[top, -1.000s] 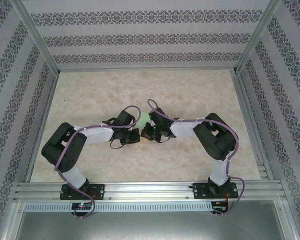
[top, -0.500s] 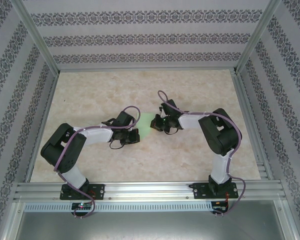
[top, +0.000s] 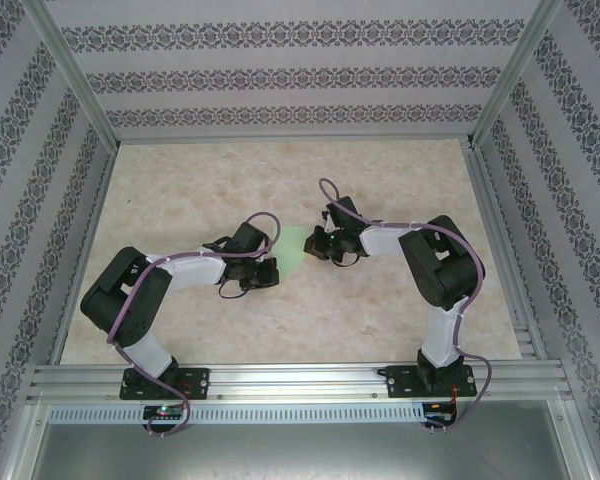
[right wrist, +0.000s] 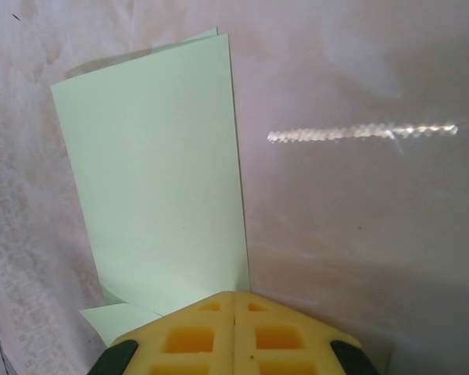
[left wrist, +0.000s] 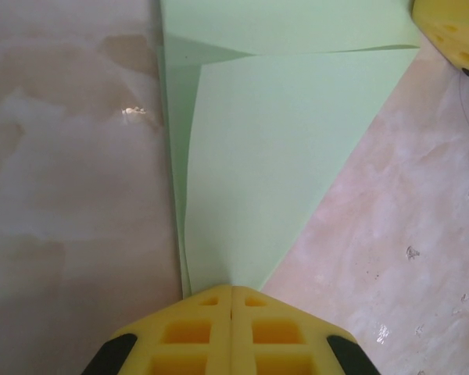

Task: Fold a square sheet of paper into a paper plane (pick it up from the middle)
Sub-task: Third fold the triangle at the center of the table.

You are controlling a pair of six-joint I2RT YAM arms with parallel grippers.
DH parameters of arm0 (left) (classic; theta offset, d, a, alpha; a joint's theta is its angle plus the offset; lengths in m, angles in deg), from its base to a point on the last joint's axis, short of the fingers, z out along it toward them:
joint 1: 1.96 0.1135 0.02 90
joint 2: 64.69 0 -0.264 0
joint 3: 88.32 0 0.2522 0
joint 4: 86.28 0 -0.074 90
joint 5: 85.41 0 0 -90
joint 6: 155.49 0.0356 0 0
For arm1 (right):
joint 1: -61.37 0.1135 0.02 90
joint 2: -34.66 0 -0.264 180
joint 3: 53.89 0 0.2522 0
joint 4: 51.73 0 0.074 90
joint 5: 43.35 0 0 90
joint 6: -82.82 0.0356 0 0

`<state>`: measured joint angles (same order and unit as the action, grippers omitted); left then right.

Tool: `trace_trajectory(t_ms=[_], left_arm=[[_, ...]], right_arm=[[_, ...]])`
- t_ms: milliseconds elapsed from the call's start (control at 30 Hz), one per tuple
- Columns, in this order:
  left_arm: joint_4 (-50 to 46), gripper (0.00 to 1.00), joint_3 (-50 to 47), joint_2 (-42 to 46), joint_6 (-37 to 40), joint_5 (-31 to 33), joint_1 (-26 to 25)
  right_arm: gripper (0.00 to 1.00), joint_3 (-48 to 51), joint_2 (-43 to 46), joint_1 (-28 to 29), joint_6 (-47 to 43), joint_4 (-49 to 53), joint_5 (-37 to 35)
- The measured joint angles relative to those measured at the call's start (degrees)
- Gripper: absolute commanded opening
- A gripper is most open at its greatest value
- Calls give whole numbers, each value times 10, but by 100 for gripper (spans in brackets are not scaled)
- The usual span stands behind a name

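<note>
The square sheet of paper (top: pixel 296 245) is pale mint green and lies folded on the table between my two grippers. In the left wrist view the paper (left wrist: pixel 281 141) narrows to a point that runs into the seam of my left gripper (left wrist: pixel 232 291), which is shut on it. In the right wrist view a folded flap of the paper (right wrist: pixel 156 180) stands up, and its near corner sits in the shut right gripper (right wrist: pixel 234 297). From above, the left gripper (top: pixel 277 263) is at the paper's left end and the right gripper (top: pixel 314 245) at its right end.
The marbled tabletop (top: pixel 280 170) is fenced by metal rails and patterned walls on three sides. The arms' bases stand on the near rail (top: pixel 300 380). A yellow fingertip of the right gripper (left wrist: pixel 453 23) shows at the top right of the left wrist view.
The right gripper has moved right and away from the near edge, uncovering more of the paper between the grippers. The left arm has stayed still.
</note>
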<state>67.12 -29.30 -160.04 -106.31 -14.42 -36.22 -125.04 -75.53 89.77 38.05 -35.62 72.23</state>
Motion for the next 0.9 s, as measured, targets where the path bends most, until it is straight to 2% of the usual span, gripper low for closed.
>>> trace_trajectory(t_ms=[200,367,567,900], left_arm=[[-13,0,3,1,0,-1,0],[-24,0,8,1,3,-1,0],[-33,0,10,1,3,-2,0],[-36,0,9,3,16,-7,0]], right_arm=[[0,0,33,4,-5,17,-18],[0,-1,70,43,-2,12,-21],[0,-10,23,87,14,4,-15],[0,-17,-11,86,31,4,-10]])
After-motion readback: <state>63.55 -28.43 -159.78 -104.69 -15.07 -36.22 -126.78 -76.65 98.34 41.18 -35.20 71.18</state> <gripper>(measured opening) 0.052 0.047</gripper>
